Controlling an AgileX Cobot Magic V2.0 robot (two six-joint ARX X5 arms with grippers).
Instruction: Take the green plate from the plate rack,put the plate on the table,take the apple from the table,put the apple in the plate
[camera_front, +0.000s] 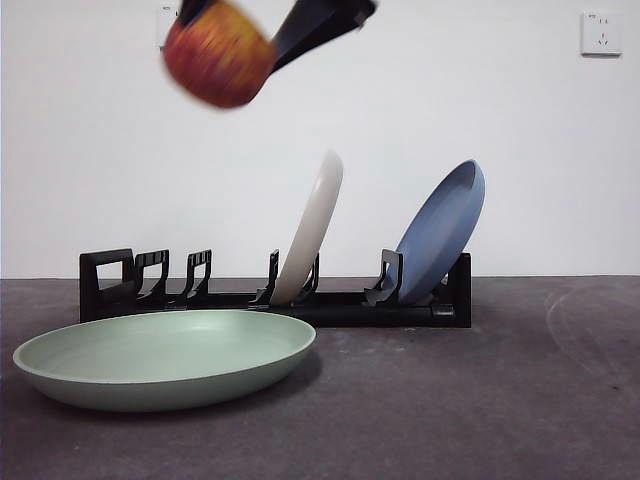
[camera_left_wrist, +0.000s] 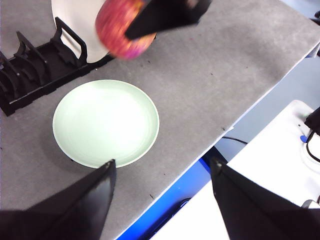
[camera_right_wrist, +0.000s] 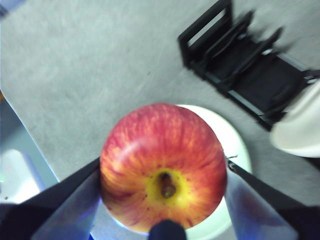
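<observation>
High above the green plate (camera_front: 165, 358) already on the table (camera_front: 500, 400), my right gripper (camera_right_wrist: 162, 200) pinches the apple (camera_right_wrist: 163, 167), left gripper (camera_left_wrist: 162, 175) spread empty; only lowering remains.

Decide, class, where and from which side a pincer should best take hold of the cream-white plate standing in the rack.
Probably the upper rim of the cream-white plate, approached from above. It stands on edge, leaning in the plate rack, so its lower rim sits in the slotted holders while its top edge is free, thin enough for one jaw on each face.
</observation>
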